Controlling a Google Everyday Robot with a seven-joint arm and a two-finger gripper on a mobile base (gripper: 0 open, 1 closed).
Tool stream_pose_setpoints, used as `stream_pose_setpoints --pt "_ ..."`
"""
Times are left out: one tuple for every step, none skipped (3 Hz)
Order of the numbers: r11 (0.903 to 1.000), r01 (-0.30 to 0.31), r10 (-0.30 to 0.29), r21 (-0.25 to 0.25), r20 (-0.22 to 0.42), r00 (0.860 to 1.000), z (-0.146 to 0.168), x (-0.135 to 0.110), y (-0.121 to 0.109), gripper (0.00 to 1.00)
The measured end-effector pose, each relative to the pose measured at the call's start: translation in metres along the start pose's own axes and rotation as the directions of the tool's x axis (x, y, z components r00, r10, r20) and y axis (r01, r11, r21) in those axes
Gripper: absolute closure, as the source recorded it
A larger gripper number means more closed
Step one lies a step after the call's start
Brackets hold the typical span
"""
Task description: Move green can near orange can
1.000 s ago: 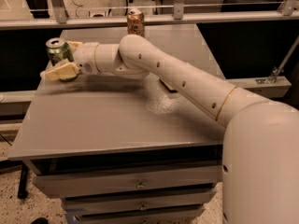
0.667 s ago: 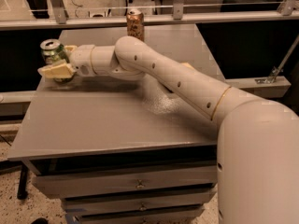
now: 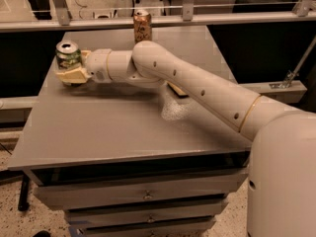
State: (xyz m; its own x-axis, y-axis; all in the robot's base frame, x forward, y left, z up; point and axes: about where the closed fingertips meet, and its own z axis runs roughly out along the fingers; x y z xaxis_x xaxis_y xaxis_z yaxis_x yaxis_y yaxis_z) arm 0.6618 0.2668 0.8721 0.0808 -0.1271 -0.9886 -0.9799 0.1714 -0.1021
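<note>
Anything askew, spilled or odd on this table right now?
Both cans are upright: green can in the gripper near the table left edge, orange can at the far edge. One oddity: a whitish patch beneath the arm.

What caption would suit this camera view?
End effector grips green can at image left; orange can stands farther back.

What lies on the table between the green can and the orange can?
Only bare table, in the camera view. The gripper holds the green can at left; the orange can stands behind.
</note>
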Motion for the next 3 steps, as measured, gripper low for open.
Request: stream_pose_setpoints --pt "0.9949 0.026 -0.025 0.097 -0.014 1.0 -0.049 -0.008 -0.015 1.0" --pt "0.975 0.044 -0.038 0.218 -0.031 0.999 -0.114 -0.025 -0.031 1.0" --pt "0.9674 0.047 -0.04 0.249 -0.036 0.999 -0.134 -0.026 -0.038 1.0"
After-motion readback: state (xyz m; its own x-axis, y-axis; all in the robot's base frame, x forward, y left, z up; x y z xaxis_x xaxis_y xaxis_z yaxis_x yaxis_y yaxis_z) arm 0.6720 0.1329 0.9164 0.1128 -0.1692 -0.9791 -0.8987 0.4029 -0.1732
